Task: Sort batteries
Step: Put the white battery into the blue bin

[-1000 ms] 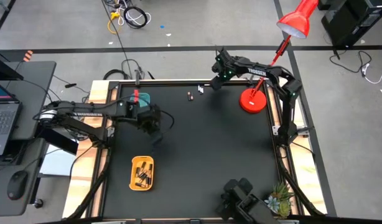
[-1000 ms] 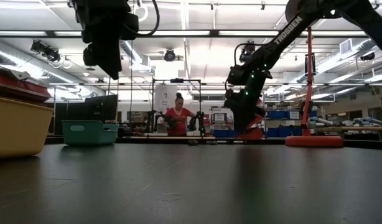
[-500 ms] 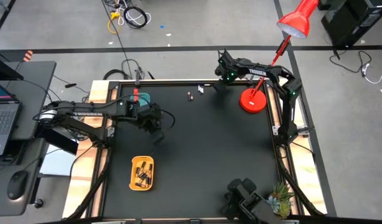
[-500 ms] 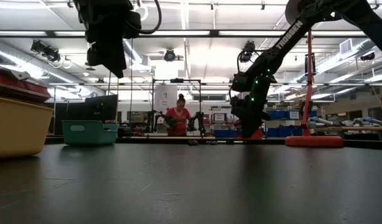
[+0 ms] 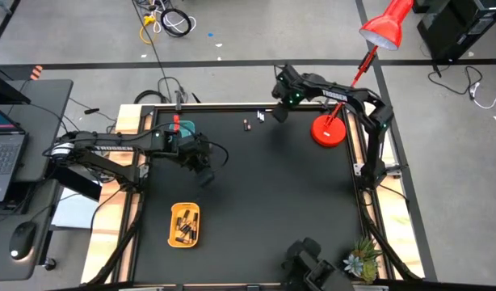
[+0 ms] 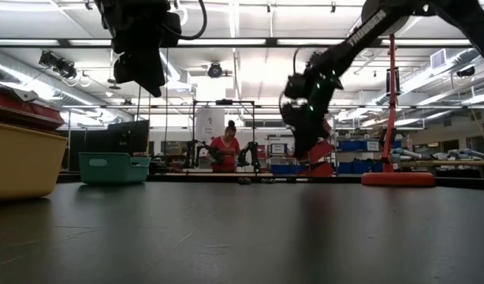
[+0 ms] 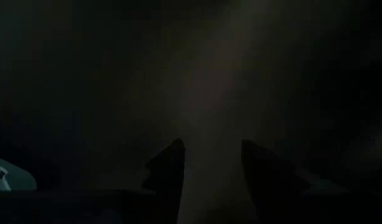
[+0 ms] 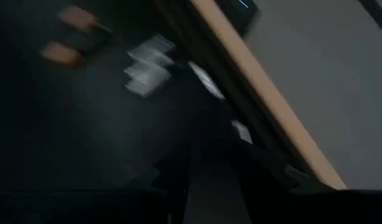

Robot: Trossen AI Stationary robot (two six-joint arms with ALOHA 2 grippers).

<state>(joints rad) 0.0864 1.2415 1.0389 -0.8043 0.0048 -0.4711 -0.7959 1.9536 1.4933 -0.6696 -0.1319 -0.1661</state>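
Loose batteries lie near the table's far edge: dark reddish ones (image 5: 248, 124) and whitish ones (image 5: 261, 117), blurred in the right wrist view as reddish (image 8: 71, 32) and whitish (image 8: 146, 67) batteries. More batteries lie in the yellow tray (image 5: 184, 224). My right gripper (image 5: 279, 112) (image 8: 211, 163) hovers open just right of the loose ones, above the table. My left gripper (image 5: 202, 159) (image 7: 209, 144) hangs open over bare table beside the teal tray (image 5: 186, 129), holding nothing.
A red lamp stands on its round base (image 5: 329, 131) at the far right, right of my right gripper. The teal tray (image 6: 113, 168) and the yellow tray (image 6: 17, 162) sit on the left side. A person (image 6: 227, 151) stands in the room beyond the table.
My right gripper shifted slightly right, then back left toward the loose batteries, and now hangs a little higher. The batteries and trays have stayed where they were.
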